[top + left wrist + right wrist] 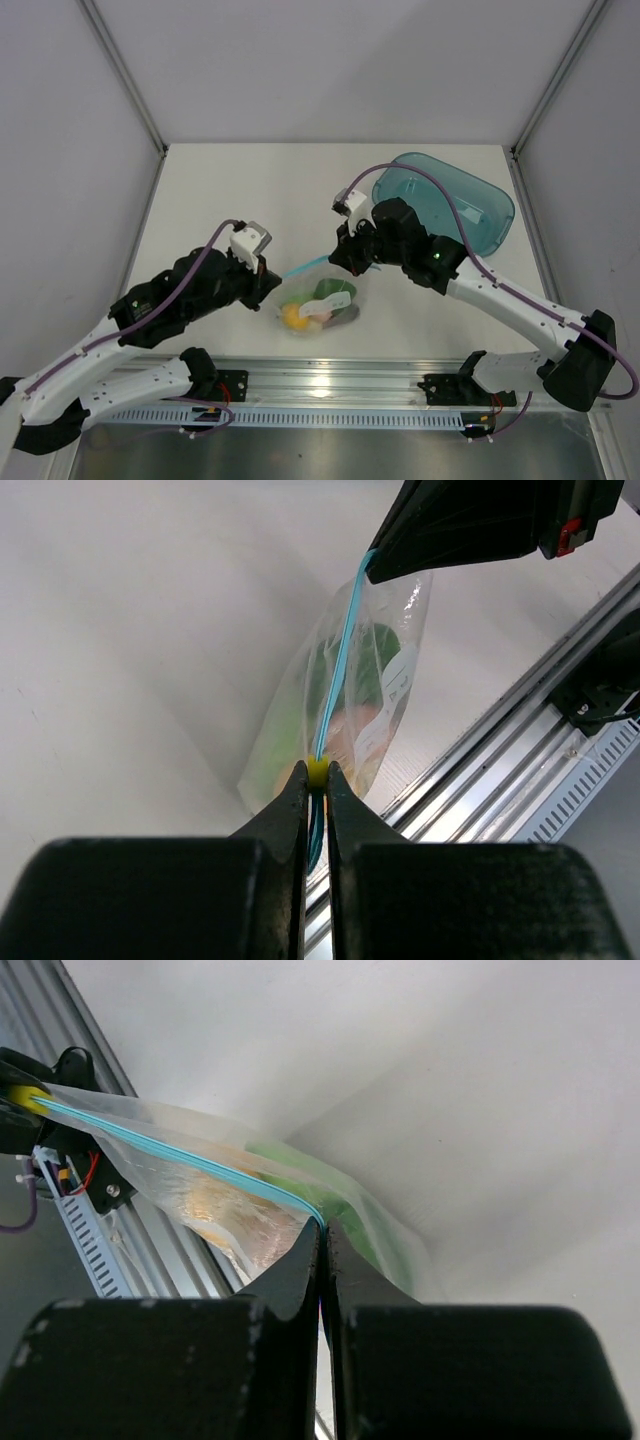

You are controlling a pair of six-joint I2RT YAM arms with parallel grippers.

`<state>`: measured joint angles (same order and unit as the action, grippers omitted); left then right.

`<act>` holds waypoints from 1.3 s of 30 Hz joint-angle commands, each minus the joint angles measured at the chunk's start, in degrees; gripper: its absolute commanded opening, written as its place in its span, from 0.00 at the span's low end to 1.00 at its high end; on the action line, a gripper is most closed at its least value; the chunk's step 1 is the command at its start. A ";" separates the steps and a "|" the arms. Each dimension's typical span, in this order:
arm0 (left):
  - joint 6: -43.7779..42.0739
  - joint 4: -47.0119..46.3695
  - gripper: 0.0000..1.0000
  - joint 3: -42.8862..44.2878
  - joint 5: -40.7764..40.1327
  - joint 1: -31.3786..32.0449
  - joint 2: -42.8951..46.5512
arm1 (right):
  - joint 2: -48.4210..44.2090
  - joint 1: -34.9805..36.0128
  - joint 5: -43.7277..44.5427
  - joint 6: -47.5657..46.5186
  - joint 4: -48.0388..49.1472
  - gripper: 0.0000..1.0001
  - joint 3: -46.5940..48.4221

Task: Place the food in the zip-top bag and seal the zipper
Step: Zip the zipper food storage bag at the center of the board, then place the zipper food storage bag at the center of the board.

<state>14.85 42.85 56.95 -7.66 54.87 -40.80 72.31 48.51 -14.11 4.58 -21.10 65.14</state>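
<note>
The clear zip-top bag (322, 300) hangs between my two grippers just above the table's front edge. The food is inside it: a yellow-orange fruit (293, 316), green pieces (326, 290) and a pink piece (318, 314). The light-blue zipper (305, 267) is stretched taut along the top. My left gripper (274, 281) is shut on the yellow slider (317, 771) at the zipper's left end (340, 660). My right gripper (345, 262) is shut on the zipper's other end (322, 1226). The strip (180, 1156) runs from there to the slider (26, 1098). The food shows only as green and orange blurs through the plastic (375, 670).
The translucent teal tub (455, 200) lies at the back right, behind the right arm. The metal rail (330, 385) with both arm bases runs along the near edge, just below the bag. Grey walls close the table on three sides.
</note>
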 commanded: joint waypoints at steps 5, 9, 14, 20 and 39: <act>2.20 2.85 0.00 -0.43 -4.99 -0.29 3.70 | -1.65 -1.40 7.69 0.34 -0.34 0.00 -1.34; 3.25 4.17 0.01 -0.87 -6.14 -0.29 5.46 | -1.21 -1.40 7.69 0.43 -0.17 0.00 -1.25; 4.13 4.79 0.00 -2.10 -6.93 -0.29 7.22 | -0.07 -1.40 6.38 0.43 0.62 0.00 -0.37; 5.62 5.40 0.14 -2.54 -8.16 -0.29 7.57 | 3.27 -0.96 4.44 0.43 1.33 0.00 2.26; 15.03 17.27 0.99 0.53 -32.15 -0.29 17.49 | 24.62 -3.59 3.30 0.34 1.77 0.00 20.01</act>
<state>27.29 57.65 54.52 -31.07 54.87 -26.28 92.66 46.41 -11.79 4.91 -20.18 80.05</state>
